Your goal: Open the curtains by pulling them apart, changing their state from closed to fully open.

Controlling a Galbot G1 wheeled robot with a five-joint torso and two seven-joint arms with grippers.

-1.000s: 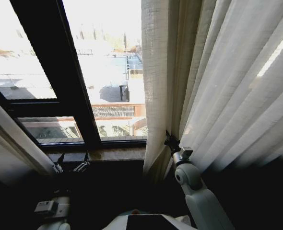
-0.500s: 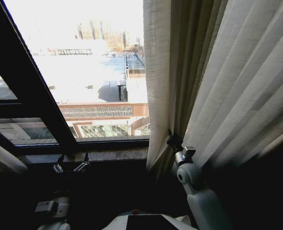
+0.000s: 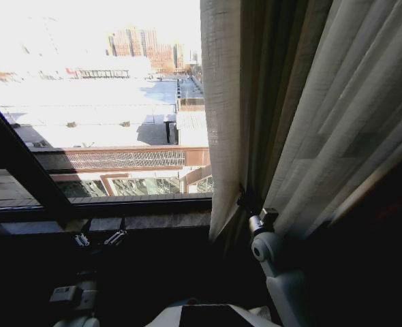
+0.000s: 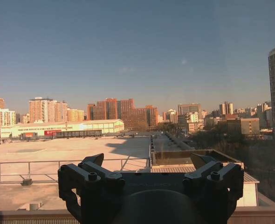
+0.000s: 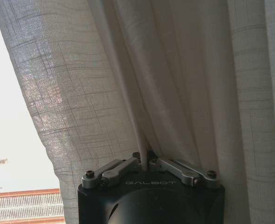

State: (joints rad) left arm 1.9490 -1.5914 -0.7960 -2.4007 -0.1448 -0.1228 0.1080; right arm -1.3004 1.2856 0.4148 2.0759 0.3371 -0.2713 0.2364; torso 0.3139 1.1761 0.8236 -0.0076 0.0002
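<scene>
Sheer curtains [image 5: 175, 84] in right gripper [image 5: 144, 164]

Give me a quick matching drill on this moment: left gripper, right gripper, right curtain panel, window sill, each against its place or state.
1. left gripper
2. right gripper
3. right curtain panel
4. window sill

a. bunched at the right of the window
b. shut on a fold of fabric
c. open, empty, facing the glass
d. runs below the glass

Pairs: 1-c, 2-b, 3-a, 4-d
</scene>
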